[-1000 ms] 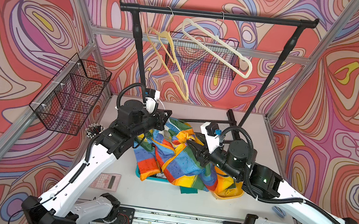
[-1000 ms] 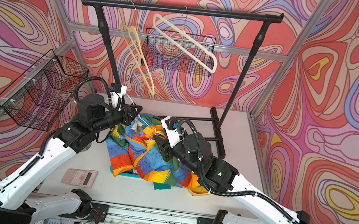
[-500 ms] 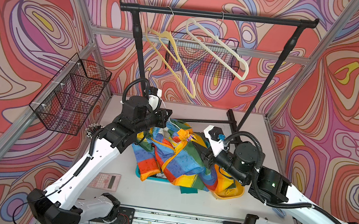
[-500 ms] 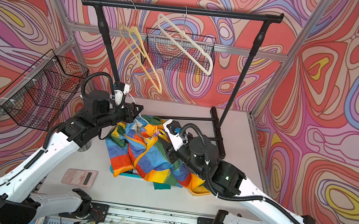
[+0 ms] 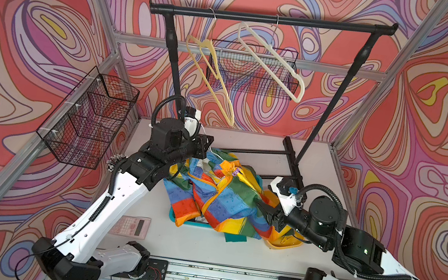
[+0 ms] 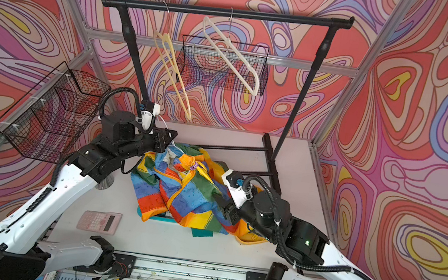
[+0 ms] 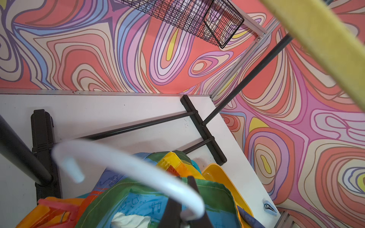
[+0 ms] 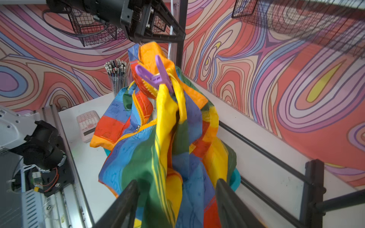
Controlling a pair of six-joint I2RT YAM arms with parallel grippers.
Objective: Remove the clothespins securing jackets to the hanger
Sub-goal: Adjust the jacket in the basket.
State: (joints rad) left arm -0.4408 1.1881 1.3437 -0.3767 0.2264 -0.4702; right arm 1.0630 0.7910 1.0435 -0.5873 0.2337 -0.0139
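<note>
**1. Step in hand.** You are at the clip-removal step on the rainbow jacket [image 5: 219, 203]. It hangs at the centre of both top views, with its lower folds lying over a teal tray [image 5: 189, 222]. The left gripper [image 5: 206, 147], just up and left of centre, is closed on the hook of the white hanger [image 7: 126, 158], so the jacket hangs from that arm.

**2. Target.** The purple clothespin [image 8: 156, 77] sits at upper centre of the right wrist view. It is clamped over bunched orange and yellow fabric near the collar, and its two handles splay toward the top of the frame.

**3. Right gripper.** The right gripper [image 8: 176, 181] is at the bottom edge of the same view. Its jaws stand wide apart with loose jacket fabric hanging between them, and it grips nothing. It is well below the clothespin in the frame.

**4. Next move (judgement).**
- Bring the right gripper up past the fabric to the handles.
- Set one jaw on each handle and close to spring the clip open.
- Draw the clip away while the left arm holds the hanger steady.
- Make sure no cloth is caught between the jaws before you close.

**5. Note.** A pink-red clip [image 7: 57, 205] shows at the lower left of the left wrist view. It is too close and blurred to confirm as a second clothespin.
</note>
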